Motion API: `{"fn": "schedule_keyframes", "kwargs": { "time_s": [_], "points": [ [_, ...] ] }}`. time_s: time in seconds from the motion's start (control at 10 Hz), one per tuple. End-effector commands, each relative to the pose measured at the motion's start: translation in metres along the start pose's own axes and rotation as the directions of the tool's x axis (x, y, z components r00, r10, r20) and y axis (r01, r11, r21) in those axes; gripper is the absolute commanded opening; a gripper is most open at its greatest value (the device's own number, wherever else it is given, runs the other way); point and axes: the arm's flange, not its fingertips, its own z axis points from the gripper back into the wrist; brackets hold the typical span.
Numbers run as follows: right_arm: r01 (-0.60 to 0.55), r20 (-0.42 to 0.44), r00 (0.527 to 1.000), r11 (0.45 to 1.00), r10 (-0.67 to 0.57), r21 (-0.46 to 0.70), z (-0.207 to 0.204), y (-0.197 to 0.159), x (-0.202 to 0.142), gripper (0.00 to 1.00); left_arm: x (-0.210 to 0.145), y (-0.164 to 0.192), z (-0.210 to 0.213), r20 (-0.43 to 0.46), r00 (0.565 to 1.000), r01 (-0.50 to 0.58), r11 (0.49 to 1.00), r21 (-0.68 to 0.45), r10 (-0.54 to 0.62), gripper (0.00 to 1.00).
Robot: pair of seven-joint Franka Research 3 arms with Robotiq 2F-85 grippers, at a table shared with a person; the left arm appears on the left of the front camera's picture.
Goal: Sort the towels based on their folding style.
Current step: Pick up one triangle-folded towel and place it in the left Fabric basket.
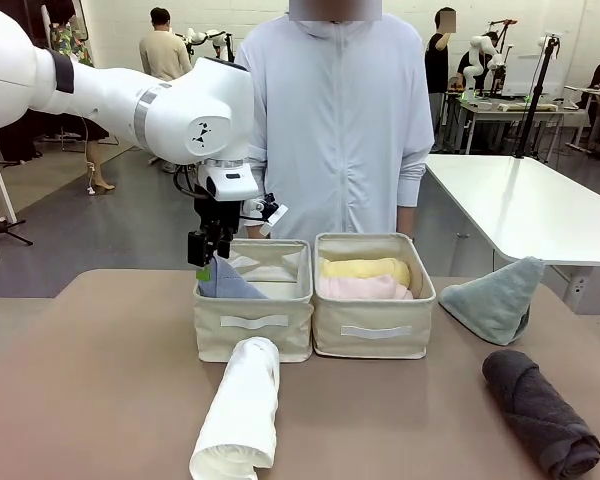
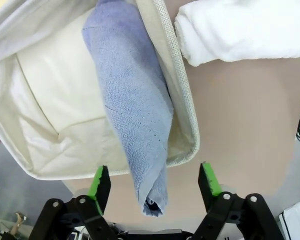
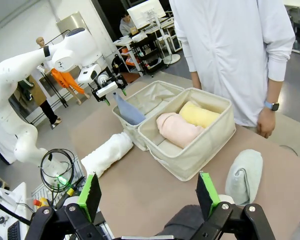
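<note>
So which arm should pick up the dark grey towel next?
Probably right: the open right tool is nearer to the grey towel, while the left tool is across at the left bin.

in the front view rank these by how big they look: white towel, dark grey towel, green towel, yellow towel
1. white towel and dark grey towel: look alike, both nearest the camera
2. green towel
3. yellow towel, partly hidden in its bin

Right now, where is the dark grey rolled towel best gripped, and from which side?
Grip the dark grey rolled towel around its middle, coming down from above with the fingers straddling it crosswise. It lies flat on the table as a long cylinder, angled toward the near right corner, so a mid-length pinch should keep it balanced and rolled. The open right gripper is nearest.
</note>
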Motion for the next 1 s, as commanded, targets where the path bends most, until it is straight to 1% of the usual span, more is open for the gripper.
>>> {"fn": "schedule_keyframes", "kwargs": {
  "time_s": [0.0,0.4,0.5,0.6,0.7,0.8,0.9],
  "points": [
    [-0.017,0.035,0.999,1.0,0.017,0.013,-0.002,-0.003,0.002,1.0,-0.006,-0.007,-0.002,0.013,1.0,0.021,1.0,0.004,-0.021,1.0],
    [-0.017,0.035,0.999,1.0,0.017,0.013,-0.002,-0.003,0.002,1.0,-0.005,-0.007,-0.001,0.002,1.0,0.029,1.0,-0.004,-0.029,1.0],
    [-0.017,0.035,0.999,1.0,0.017,0.013,-0.002,-0.003,0.002,1.0,-0.011,-0.015,0.017,0.037,0.999,0.04,0.999,0.006,-0.04,1.0],
    [-0.017,0.035,0.999,1.0,0.017,0.013,-0.002,-0.003,0.002,1.0,-0.044,-0.035,0.05,0.111,0.993,0.018,0.996,0.087,-0.027,1.0],
    [-0.017,0.035,0.999,1.0,0.017,0.013,-0.002,-0.003,0.002,1.0,-0.095,-0.068,0.081,0.144,0.99,-0.017,0.984,0.179,-0.009,1.0],
    [-0.017,0.035,0.999,1.0,0.017,0.013,-0.002,-0.003,0.002,1.0,-0.138,-0.096,0.091,0.157,0.988,-0.045,0.977,0.207,0.013,1.0],
    [-0.017,0.035,0.999,1.0,0.017,0.013,-0.002,-0.003,0.002,1.0,-0.171,-0.123,0.091,0.206,0.978,-0.074,0.971,0.225,0.027,1.0]
  ]
}}
